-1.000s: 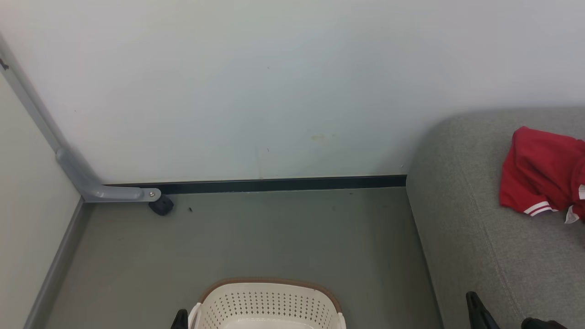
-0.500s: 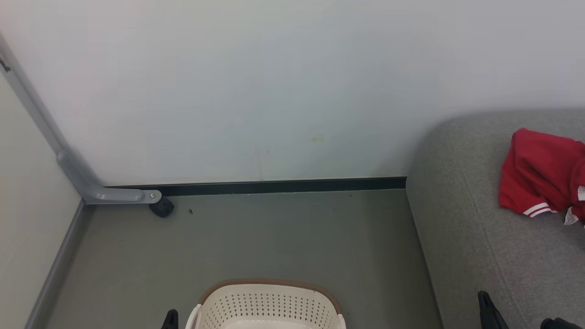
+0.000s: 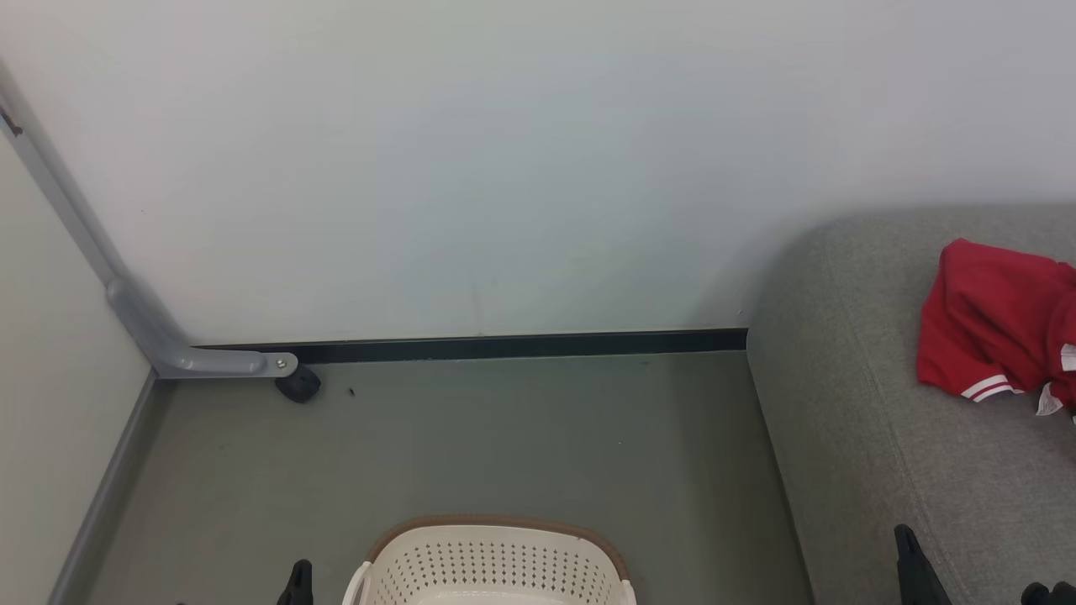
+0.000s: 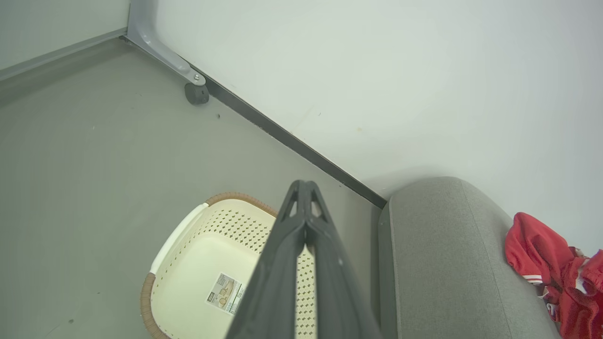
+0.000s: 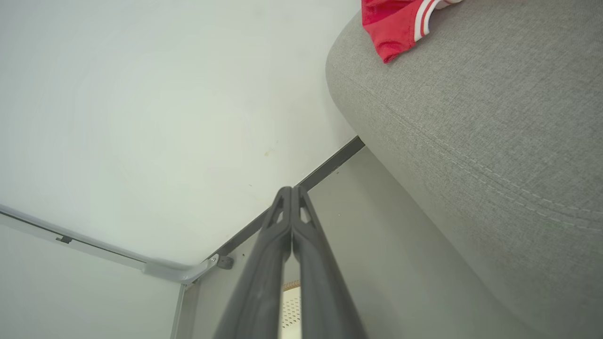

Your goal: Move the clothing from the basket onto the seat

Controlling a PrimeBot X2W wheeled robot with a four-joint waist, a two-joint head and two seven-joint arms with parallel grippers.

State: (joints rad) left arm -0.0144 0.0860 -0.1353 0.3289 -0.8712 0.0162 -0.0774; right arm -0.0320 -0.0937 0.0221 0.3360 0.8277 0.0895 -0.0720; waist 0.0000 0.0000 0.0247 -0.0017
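The clothing point(image 3: 996, 315), bright red with white-striped cuffs, lies bunched on the grey seat point(image 3: 874, 454) at the right; it also shows in the left wrist view point(image 4: 551, 263) and the right wrist view point(image 5: 393, 23). The cream basket point(image 3: 496, 559) with a brown rim stands on the floor at the bottom centre. Its inside point(image 4: 198, 263) holds no fabric, just a paper label on the bottom. My left gripper point(image 4: 305, 184) is shut and empty above the basket, its tip point(image 3: 299, 578) just left of it. My right gripper point(image 5: 288, 189) is shut and empty beside the seat's front point(image 3: 908, 542).
A white wall with a dark baseboard point(image 3: 521, 344) runs behind. A grey metal frame leg with a black caster point(image 3: 296, 384) stands in the left corner. Open grey floor point(image 3: 504, 437) lies between the basket, the wall and the seat.
The head view has tilted slightly. Both gripper tips have slid outward and slightly higher in it, the left one leftward and the right one rightward. Basket and clothing stay put.
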